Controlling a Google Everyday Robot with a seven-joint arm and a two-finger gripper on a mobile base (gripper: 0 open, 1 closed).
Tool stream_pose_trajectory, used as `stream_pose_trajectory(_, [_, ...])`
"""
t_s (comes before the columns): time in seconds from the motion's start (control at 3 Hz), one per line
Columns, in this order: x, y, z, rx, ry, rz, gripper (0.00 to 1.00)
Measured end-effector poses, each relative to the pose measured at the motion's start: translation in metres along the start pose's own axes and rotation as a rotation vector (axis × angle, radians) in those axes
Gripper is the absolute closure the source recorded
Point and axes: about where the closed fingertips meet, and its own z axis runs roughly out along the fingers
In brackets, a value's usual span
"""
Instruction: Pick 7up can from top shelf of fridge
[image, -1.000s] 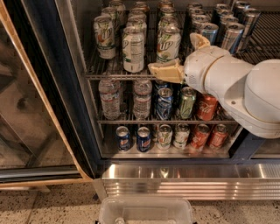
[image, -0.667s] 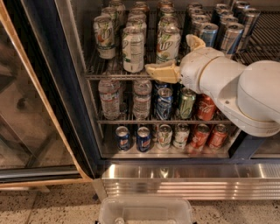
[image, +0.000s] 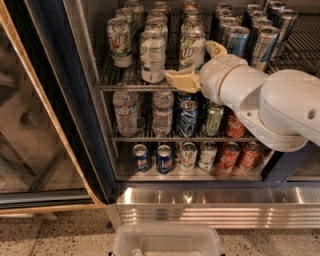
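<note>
The fridge (image: 56, 80) stands open, with several 7up cans on the left half of its top shelf (image: 131, 86). My gripper (image: 191, 63) reaches in from the right on a white arm. It is open, and its tan fingers (image: 181, 80) straddle the front 7up can (image: 192, 46) of the third row. One finger lies low at the can's front left by the shelf rail, and the other sits to the right of the can. The can stands upright on the rack. Two more front 7up cans (image: 152, 56) stand to its left.
Slim blue-and-silver cans (image: 240, 40) fill the top shelf's right half behind my arm. Water bottles (image: 126, 112) and mixed cans stand on the lower shelves. The glass door (image: 30, 130) is swung open at left. A clear plastic bin (image: 167, 242) sits below the ribbed steel base panel (image: 215, 206).
My gripper has moved left and deeper along the top shelf. Its fingers now sit on either side of the third-row 7up can. The cans have not moved.
</note>
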Motion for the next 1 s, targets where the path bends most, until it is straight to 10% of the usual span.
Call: stream_pose_trajectory(1.0, [0.0058, -0.0130, 0.0075, 0.050, -0.015, 0.027, 0.26])
